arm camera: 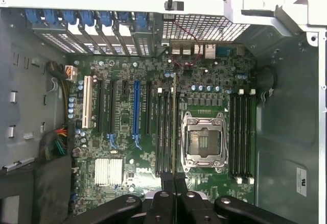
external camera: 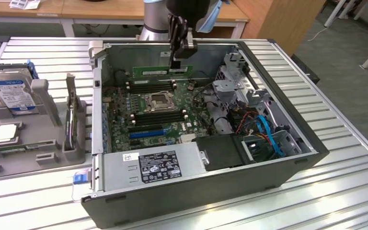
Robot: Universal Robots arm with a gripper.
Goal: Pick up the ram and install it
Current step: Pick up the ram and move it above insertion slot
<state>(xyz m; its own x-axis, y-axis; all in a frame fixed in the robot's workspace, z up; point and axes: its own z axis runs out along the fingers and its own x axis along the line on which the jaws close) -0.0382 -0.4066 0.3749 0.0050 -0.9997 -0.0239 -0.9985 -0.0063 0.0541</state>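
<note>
The end effector [external camera: 178,65] pinches the ram [external camera: 149,72] tight. The ram hangs over the black slots [external camera: 147,86], at 12 o'clock from the socket [external camera: 160,100]. It looks lined up, maybe. Keep it level and straight over one slot.

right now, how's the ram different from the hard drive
The ram is a long, thin green stick; the hard drive is a boxy block with a blue label. The ram is clamped in the gripper inside the open case; the hard drive sits propped in a grey holder outside it. Neither is installed.
</note>
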